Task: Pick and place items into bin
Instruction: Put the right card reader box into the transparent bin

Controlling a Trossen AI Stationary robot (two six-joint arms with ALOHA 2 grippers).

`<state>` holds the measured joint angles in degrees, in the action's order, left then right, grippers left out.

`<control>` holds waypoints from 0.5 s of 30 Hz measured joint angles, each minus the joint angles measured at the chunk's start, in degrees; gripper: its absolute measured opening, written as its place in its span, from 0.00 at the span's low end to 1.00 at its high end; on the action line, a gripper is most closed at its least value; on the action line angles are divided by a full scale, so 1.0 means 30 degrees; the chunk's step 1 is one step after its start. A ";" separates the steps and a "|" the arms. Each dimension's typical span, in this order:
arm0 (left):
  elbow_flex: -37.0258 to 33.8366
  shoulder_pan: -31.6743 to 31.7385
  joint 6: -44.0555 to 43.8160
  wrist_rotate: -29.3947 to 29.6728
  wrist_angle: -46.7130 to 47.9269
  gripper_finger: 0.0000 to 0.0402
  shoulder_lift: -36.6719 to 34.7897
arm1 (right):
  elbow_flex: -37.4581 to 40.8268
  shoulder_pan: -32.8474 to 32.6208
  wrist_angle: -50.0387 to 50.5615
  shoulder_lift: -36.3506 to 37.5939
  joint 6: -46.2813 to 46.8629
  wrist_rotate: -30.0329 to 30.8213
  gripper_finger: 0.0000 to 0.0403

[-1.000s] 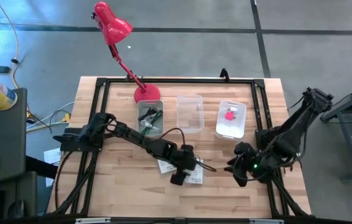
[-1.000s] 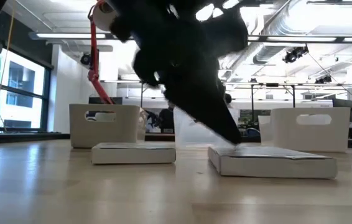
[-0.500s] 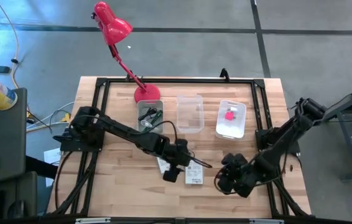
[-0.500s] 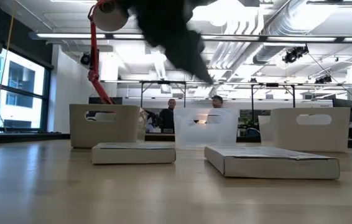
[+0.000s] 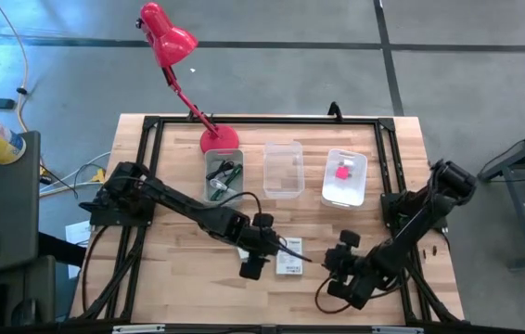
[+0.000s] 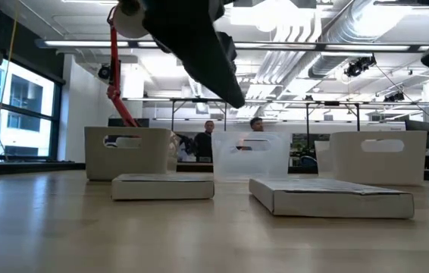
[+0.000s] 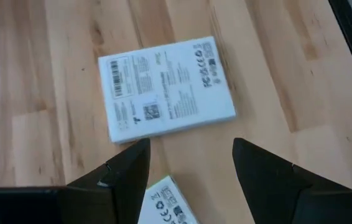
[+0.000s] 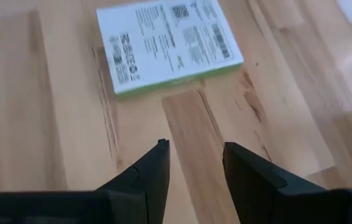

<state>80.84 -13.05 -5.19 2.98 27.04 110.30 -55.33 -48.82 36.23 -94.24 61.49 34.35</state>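
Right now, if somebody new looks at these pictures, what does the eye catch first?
First the red lamp leaning over the table's far left corner. Then three bins in a row, the right one holding a pink cube. Nearer, both grippers, left and right, hang with jaws open, the left over white boxes, the right over bare wood.

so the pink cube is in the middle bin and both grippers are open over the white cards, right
Not quite. The high view shows the pink cube in the right-hand bin, not the middle bin, which looks empty. The left gripper and right gripper are open, but only the left is above the white cards.
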 joint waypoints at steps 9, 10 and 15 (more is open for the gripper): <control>0.0007 -0.0867 -0.3865 0.0564 -0.0540 0.54 0.0422 | -0.0015 0.0219 -0.0623 -0.0451 0.3321 -0.0524 0.35; 0.0009 -0.0861 -0.4487 0.0603 -0.0890 0.54 0.0422 | -0.0015 0.0219 -0.0672 -0.0451 0.3767 -0.0619 0.35; -0.0022 -0.0716 -0.7098 0.0758 -0.1239 0.54 0.0827 | -0.0015 0.0219 -0.1996 -0.0451 0.4795 -0.1053 0.35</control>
<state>80.77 -15.20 -26.48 5.25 23.32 112.78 -55.37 -48.16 30.24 -95.59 75.88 31.19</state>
